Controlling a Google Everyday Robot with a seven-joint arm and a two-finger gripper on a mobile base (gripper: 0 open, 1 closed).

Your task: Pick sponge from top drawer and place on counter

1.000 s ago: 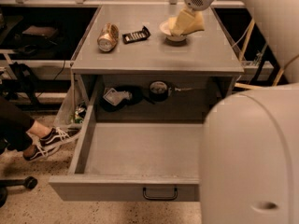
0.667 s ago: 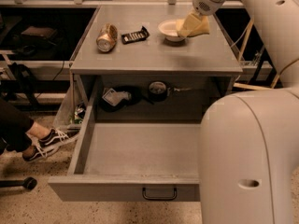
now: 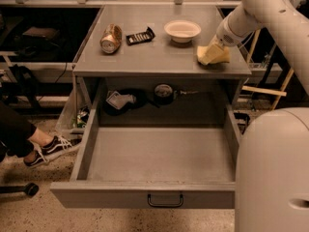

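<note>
The pale-yellow sponge [image 3: 215, 55] is at the right front part of the grey counter [image 3: 154, 57], low over it or touching it. My gripper [image 3: 210, 51] reaches down from the upper right and is shut on the sponge; its fingers are mostly hidden by the sponge. The top drawer [image 3: 116, 196] is pulled fully out below the counter, with a small black handle [image 3: 165, 200] on its front panel. No object shows on the drawer floor.
On the counter lie a white bowl [image 3: 182, 30], a tipped can [image 3: 111, 37] and a black packet [image 3: 140, 36]. Items sit in the cabinet recess [image 3: 120, 100] behind the drawer. A person's sneaker [image 3: 48, 150] is at left. My white body [image 3: 275, 173] fills the lower right.
My gripper has carried the sponge from beside the white bowl to the right and forward, down toward the counter's right front part.
</note>
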